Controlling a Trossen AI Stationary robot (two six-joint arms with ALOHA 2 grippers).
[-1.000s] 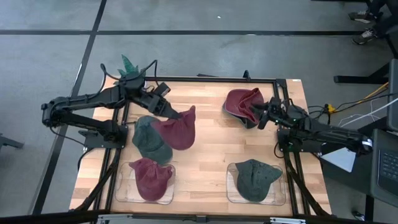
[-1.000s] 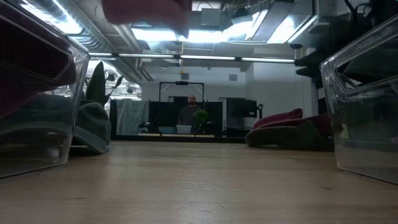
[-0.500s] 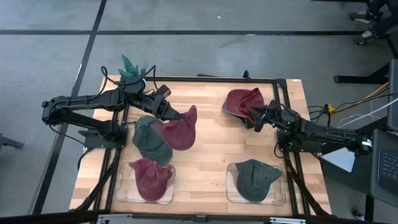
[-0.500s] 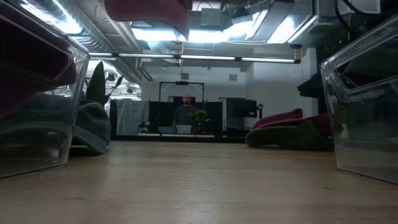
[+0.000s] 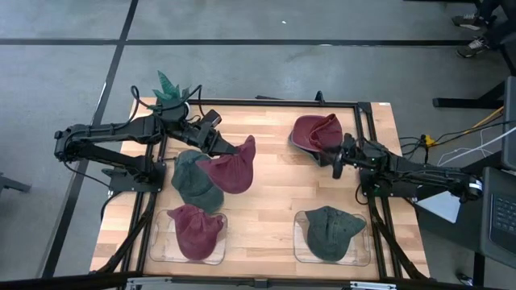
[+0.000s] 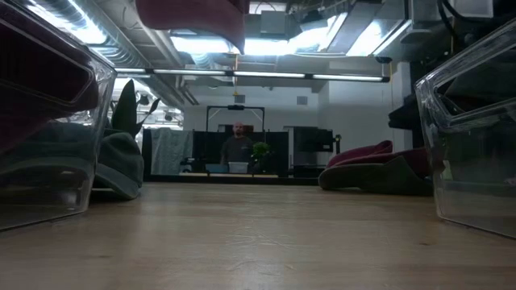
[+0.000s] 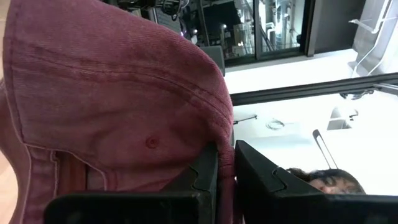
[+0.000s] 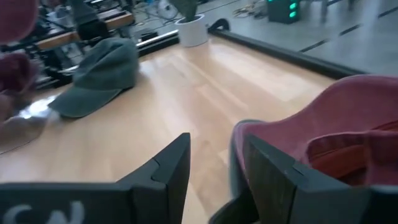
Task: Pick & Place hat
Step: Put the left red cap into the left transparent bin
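Observation:
My left gripper [image 5: 218,143] is shut on a maroon hat [image 5: 231,167], which hangs above a green hat [image 5: 192,181] lying flat on the table. The low view shows the held maroon hat [image 6: 192,18] high over the boards. My right gripper [image 5: 338,159] is open at the near-right edge of another maroon hat [image 5: 314,134] at the far right. In the right wrist view its fingers [image 8: 214,171] straddle that hat's dark rim [image 8: 235,144]; whether they touch it I cannot tell. My left gripper pinches the maroon hat's rim [image 7: 219,134] between its two shut fingers [image 7: 205,171]. It comes slanting from the table's far left. The hat is lifted clear and hangs from the fingers toward the near right, over the green hat.
Two clear trays stand at the near edge. The left tray [image 5: 161,242] holds a maroon hat [image 5: 196,231] and the right tray [image 5: 300,246] a green hat [image 5: 330,231]. A green plant [image 5: 168,87] stands at the far left corner. A person [image 6: 238,147] is behind the table.
My right gripper has come down and shifted a little toward the near edge, beside the far-right maroon hat. The hat held by my left gripper has settled slightly lower and then stayed still.

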